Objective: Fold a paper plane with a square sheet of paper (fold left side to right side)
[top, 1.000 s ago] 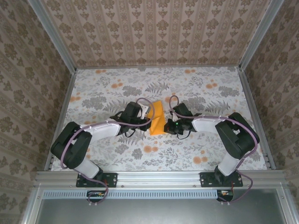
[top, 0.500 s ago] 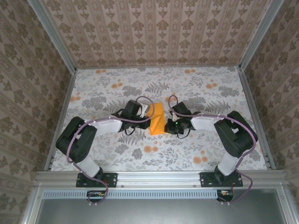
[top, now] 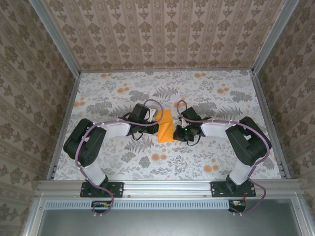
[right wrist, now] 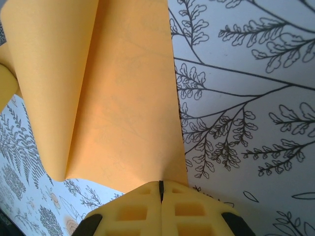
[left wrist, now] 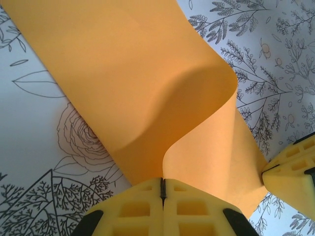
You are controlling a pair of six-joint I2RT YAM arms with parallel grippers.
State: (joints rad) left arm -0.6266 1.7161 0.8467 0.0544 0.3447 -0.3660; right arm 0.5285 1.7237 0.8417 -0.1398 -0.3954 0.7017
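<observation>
The square sheet of paper (top: 166, 127) is bright orange and lies mid-table between both grippers. Its left part is lifted and curls over toward the right, bulging in the left wrist view (left wrist: 147, 88). My left gripper (left wrist: 162, 183) is shut on that lifted edge, which runs into the seam between its yellow fingers; from above it sits at the sheet's left (top: 156, 123). My right gripper (right wrist: 161, 186) is shut, its tips resting on the flat near corner of the paper (right wrist: 128, 108), at the sheet's right from above (top: 179, 132). Its yellow finger (left wrist: 293, 172) shows beside the paper.
The table (top: 221, 103) has a grey floral cover with small orange flower prints (top: 158, 157). Patterned walls close off the back and both sides, with metal rails (top: 64, 44) along the edges. Both arms' elbows (top: 83, 145) (top: 248, 137) stand near the front.
The left arm has swung rightward, carrying the paper's left edge further over. The sheet looks shorter from front to back from above. The right gripper has stayed in place.
</observation>
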